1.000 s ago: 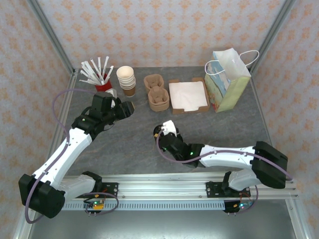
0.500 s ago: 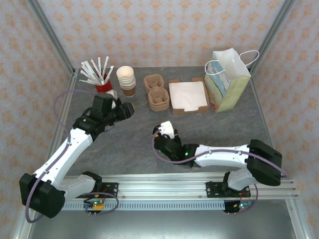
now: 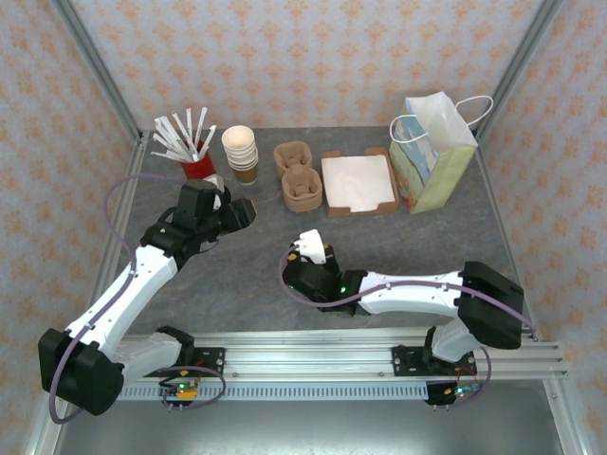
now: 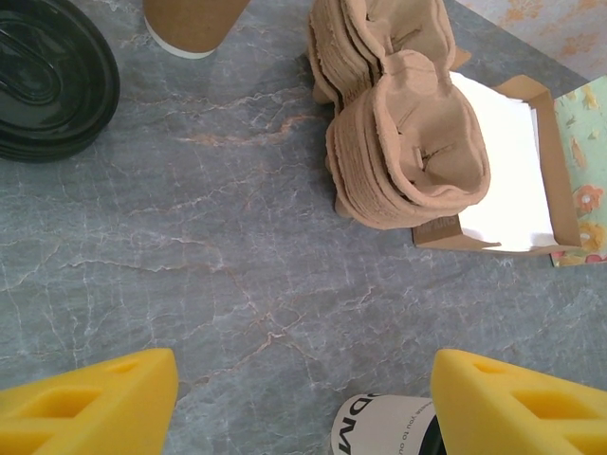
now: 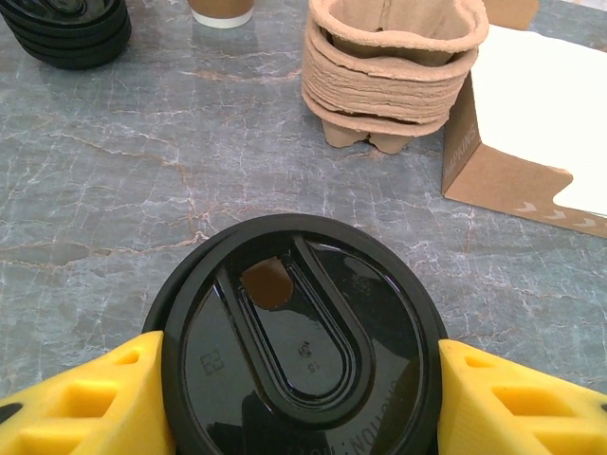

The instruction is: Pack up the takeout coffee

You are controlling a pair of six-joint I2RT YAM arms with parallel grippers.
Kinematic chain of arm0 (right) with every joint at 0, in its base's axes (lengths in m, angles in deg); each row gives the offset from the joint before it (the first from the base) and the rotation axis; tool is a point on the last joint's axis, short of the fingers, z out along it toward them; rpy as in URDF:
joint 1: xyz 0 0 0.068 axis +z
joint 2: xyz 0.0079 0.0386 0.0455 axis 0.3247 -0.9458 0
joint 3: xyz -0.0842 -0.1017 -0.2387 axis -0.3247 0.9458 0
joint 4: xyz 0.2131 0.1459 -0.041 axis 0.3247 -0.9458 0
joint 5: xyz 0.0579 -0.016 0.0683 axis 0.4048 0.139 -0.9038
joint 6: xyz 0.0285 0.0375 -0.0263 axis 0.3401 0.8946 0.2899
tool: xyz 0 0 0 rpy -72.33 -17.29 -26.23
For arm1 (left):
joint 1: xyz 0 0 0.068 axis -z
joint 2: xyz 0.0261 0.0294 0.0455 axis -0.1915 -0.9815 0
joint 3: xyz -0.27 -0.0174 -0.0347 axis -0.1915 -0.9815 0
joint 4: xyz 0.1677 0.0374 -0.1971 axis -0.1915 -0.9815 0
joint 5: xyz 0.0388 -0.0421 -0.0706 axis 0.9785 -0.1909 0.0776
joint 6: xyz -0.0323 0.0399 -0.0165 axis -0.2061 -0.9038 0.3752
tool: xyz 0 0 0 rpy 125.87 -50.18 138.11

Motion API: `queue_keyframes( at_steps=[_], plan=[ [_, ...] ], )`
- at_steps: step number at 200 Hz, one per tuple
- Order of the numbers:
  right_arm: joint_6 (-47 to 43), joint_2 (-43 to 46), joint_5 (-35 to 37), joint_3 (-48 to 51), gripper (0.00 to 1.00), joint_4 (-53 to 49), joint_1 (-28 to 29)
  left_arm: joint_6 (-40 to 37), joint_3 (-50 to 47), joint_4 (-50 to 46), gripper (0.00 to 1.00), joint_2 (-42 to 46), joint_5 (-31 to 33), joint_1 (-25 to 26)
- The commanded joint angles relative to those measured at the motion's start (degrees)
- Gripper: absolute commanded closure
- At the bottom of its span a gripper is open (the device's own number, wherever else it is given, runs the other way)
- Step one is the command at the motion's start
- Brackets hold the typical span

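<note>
The right hand (image 5: pixel 299 384) is closed part-way on the takeout coffee (image 5: pixel 302 327). Its two yellow plastic fingers (image 5: pixel 90 403) press in from either side, and the cup's round black plastic lid sits between them, its rim meeting each. The lid is glossy, with a raised oval ridge, faint embossed lettering and a small sip hole that shows brown. The paper cup beneath is hidden, so whether its base rests on the worktop cannot be told. The right arm, white links with black joints, lies low and stretched leftward from its base. This puts the coffee near the middle of the grey, marble-veined worktop (image 3: pixel 436 246), in front of a stack of brown moulded-pulp cup carriers (image 5: pixel 394 66)

The left hand (image 4: pixel 303 408) stands wide open and holds nothing, its yellow fingers well apart above the worktop. Its arm reaches up from the near left corner and bends rightward. The hand is close by a stack of black plastic lids (image 4: pixel 47 81) and a stack of lidless cream paper cups with a brown band (image 3: pixel 240 152)

Just right of the carriers, a shallow brown cardboard box (image 5: pixel 493 171) holds flat white napkins (image 5: pixel 541 85). Beside it stands an upright printed paper gift bag with white cord handles (image 3: pixel 432 161); what lies inside cannot be made out. At the far left a red holder (image 3: pixel 196 168) bristles with white paper-wrapped sticks (image 3: pixel 178 133)
</note>
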Motion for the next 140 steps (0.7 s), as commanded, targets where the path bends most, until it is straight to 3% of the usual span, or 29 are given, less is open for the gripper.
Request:
queue_keyframes(
  at_steps=[1,84,140],
  plan=[
    [2.85,-7.47,-9.83,4.90,0.39,-21.69,0.44,0.70,-0.59,0.96,0.28,0.66,-0.37,0.07],
    [2.82,0.89,-10.90,-1.70,0.37,-21.81,-1.57,0.46,1.10,0.14,0.28,0.49,-0.64,0.08],
    [2.20,2.51,-10.65,-5.07,0.28,-22.75,-2.40,0.33,1.86,-0.59,0.28,1.42,-1.28,0.13]
  ],
)
